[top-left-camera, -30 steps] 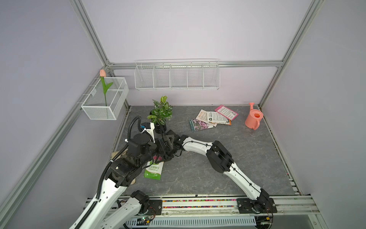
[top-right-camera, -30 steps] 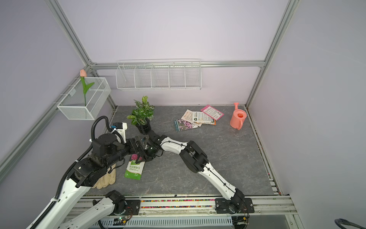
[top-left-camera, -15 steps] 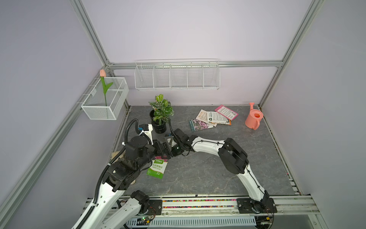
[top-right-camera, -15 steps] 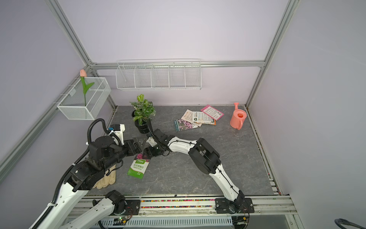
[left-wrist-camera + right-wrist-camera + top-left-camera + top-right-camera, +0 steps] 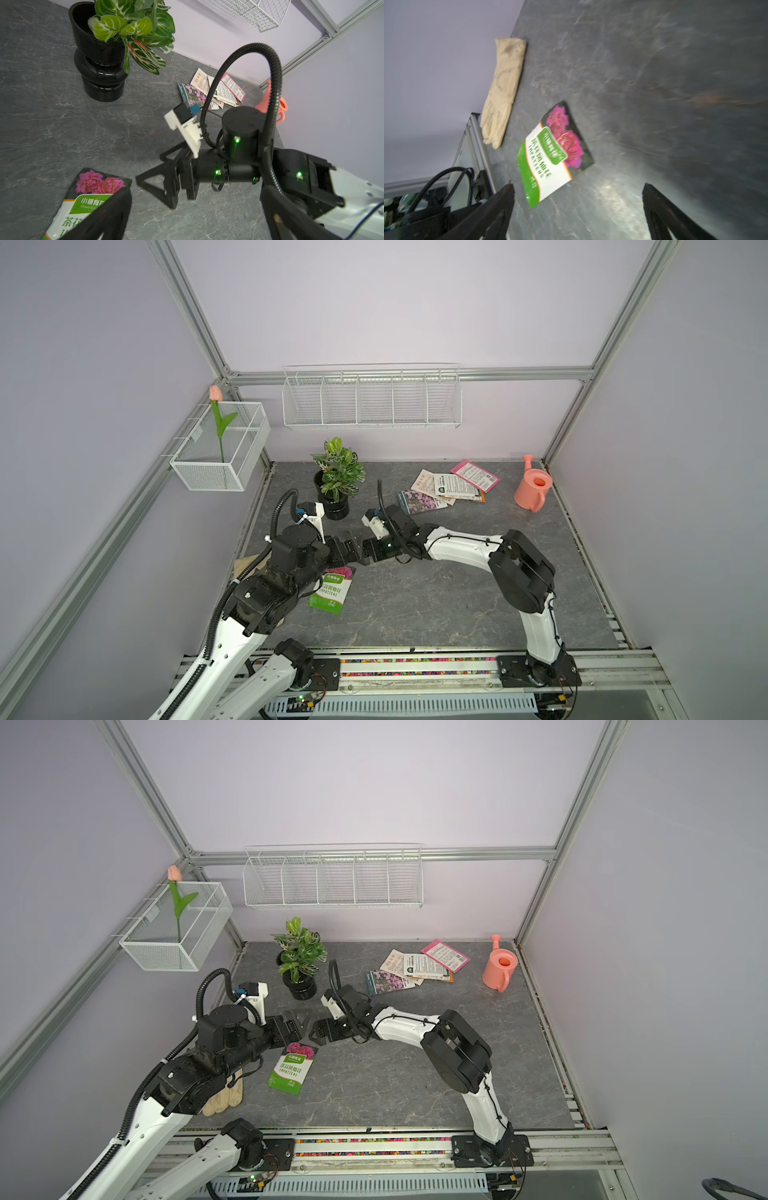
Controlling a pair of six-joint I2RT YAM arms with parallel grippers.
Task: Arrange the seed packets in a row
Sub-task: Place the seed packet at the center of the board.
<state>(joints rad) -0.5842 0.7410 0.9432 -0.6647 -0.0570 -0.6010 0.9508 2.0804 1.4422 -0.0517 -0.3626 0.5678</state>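
Observation:
A green seed packet point(image 5: 331, 590) point(image 5: 292, 1067) with pink flowers lies flat and face up on the grey table, free of both grippers. My left gripper point(image 5: 297, 1022) point(image 5: 197, 224) hovers just behind it, open and empty. My right gripper point(image 5: 318, 1032) point(image 5: 579, 212) faces the left one tip to tip, open, with only bare table between its fingers; the packet point(image 5: 550, 153) lies ahead of it. Several more seed packets point(image 5: 446, 489) point(image 5: 415, 968) point(image 5: 212, 91) lie overlapped at the back right.
A black pot with a leafy plant point(image 5: 336, 485) point(image 5: 101, 62) stands behind the grippers. A beige glove point(image 5: 224, 1096) point(image 5: 502, 89) lies at the left edge under my left arm. A pink watering can point(image 5: 532, 489) sits back right. A wire rack point(image 5: 370, 398) and a wire box point(image 5: 220, 448) hang on the walls.
My right gripper's jaws have spread wide and the arm has drawn back to the right. The green packet has shifted slightly right and lies free on the table.

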